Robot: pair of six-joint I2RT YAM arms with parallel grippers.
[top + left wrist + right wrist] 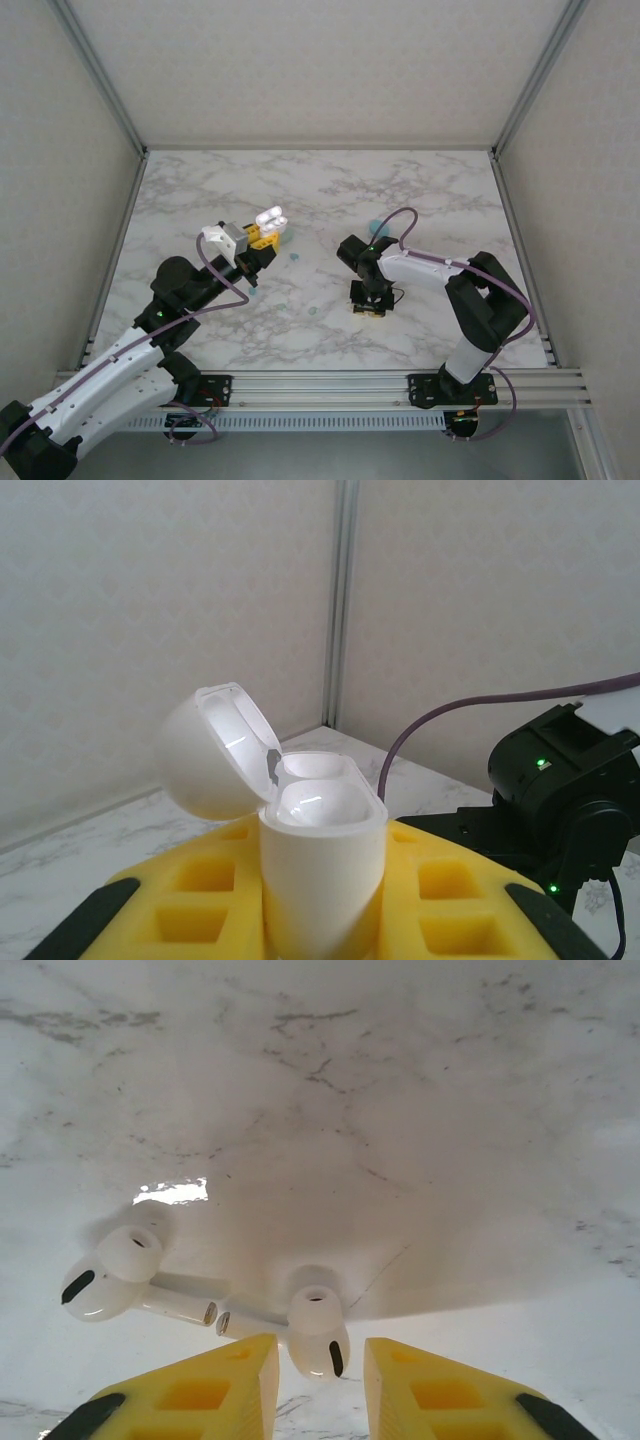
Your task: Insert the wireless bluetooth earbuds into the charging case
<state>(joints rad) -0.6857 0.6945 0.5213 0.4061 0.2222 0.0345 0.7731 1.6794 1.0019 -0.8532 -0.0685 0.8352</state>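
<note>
The left gripper (pixel 262 240) holds a glossy white rounded plastic charging case (pixel 322 850) upright above the counter. Its jaws are clamped on the lower body, and the hinged lid (pixel 215 750) is thrown back, so the wells look empty. Across the white marble counter (pixel 330 190), the right gripper (pixel 318 1365) is down at the surface. Its yellow jaws are set narrow to either side of a white glossy stemmed earbud (pixel 318 1332), with a sliver of gap each side and no visible pinch. A second earbud (pixel 112 1275) lies just beside it, the two stem tips nearly meeting. These buds are likely very light, hard and slick — apt to squirt out under an off-centre squeeze. The rounded head is the better place to take hold — gently, leaving the stem free to drop into a well.
</note>
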